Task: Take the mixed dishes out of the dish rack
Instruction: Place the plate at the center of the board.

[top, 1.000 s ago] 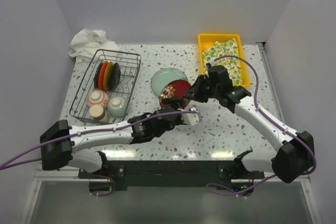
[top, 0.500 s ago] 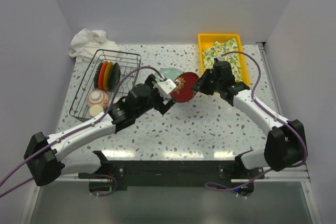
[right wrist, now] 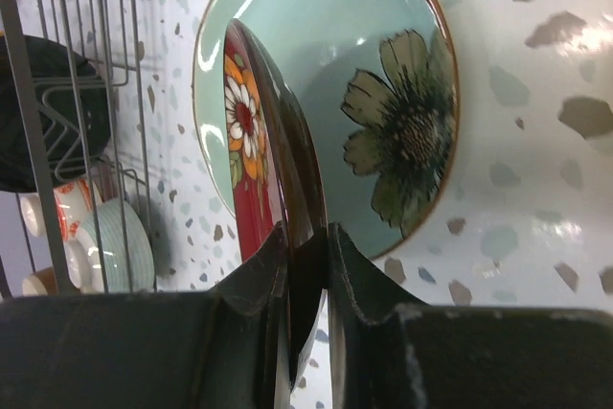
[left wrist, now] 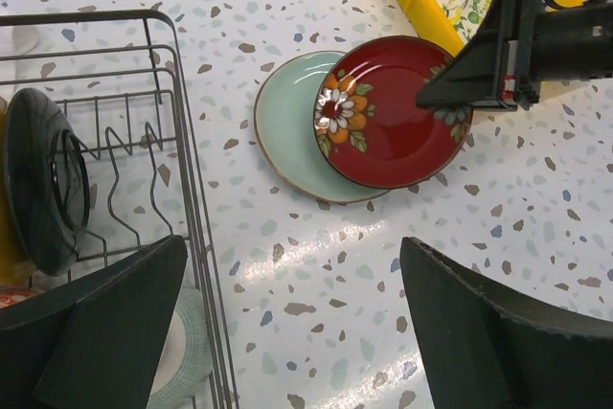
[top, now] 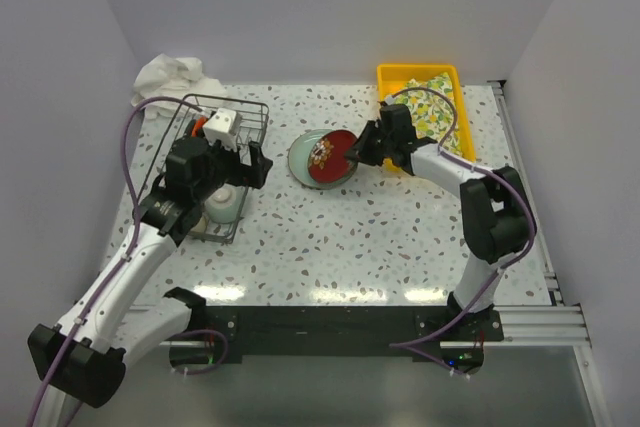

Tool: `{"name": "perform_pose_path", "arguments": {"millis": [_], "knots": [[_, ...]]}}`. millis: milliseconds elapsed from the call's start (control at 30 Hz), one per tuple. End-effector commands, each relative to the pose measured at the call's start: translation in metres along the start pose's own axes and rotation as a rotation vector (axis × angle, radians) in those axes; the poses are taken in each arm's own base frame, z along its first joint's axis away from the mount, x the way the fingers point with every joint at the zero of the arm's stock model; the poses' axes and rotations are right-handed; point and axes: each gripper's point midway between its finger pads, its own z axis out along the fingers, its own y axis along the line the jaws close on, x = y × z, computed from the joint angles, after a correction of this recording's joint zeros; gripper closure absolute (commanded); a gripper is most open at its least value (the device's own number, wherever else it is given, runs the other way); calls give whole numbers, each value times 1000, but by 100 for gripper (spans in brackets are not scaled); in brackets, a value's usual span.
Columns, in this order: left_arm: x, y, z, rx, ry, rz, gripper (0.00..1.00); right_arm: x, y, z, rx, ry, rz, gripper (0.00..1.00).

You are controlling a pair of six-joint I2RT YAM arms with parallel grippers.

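Right claw [right wrist: 306, 254] on rim of red plate [left wrist: 383, 126]

surface [top: 400, 237]: white terrazzo top, grey and brown flecks
back wall [top: 330, 7]: plain pale lilac-white, matte
left wall [top: 50, 97]: same plain panel
right wall [top: 590, 67]: same plain panel
light: soft, even; glare patches [top: 330, 293] near front edge
side rail [top: 525, 187]: silver metal, along right edge

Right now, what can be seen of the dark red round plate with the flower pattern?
The dark red round plate looks like glossy ceramic, with a white-orange daisy and green leaves painted near one rim. The right gripper pinches the opposite rim. It overlaps the right part of the pale green plate.
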Motion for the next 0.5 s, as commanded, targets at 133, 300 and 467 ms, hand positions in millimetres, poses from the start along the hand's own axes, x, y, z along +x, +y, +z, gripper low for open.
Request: {"name": "perform_pose_path", "arguments": {"millis": [133,300,467], "knots": [[-5,9,-36,-72,-17,-51,2,-28,53,25,-198,-20,28,100],[-3,14,-46,-104,-19,-50,2,-18,39,42,-164,14,51,92],[0,14,-51,-107,-21,-48,2,-7,21,49,-107,47,22,71]]}}
